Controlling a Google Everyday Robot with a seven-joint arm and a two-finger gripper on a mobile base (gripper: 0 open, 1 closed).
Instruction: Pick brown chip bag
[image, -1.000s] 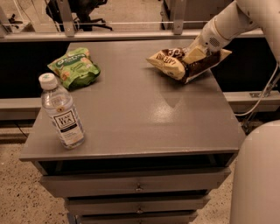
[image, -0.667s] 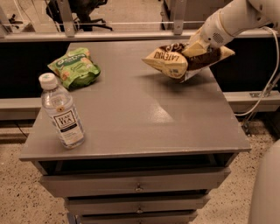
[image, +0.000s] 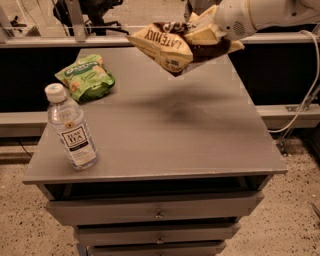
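Note:
The brown chip bag (image: 172, 46) hangs in the air above the far middle of the grey tabletop (image: 165, 130), its yellowish underside with lettering facing me and its dark-brown side toward the arm. My gripper (image: 207, 34), at the end of the white arm coming in from the upper right, is shut on the bag's right part and holds it clear of the table. The bag's shadow falls on the tabletop below it.
A smaller green snack bag (image: 86, 77) lies at the far left of the table. A clear water bottle (image: 71, 127) with a white cap stands near the front left edge. Drawers (image: 157, 212) sit under the tabletop. A cable (image: 307, 95) hangs at right.
The brown chip bag has been lifted off the table's far right corner and carried up and to the left in my gripper. The green bag and the bottle have not moved.

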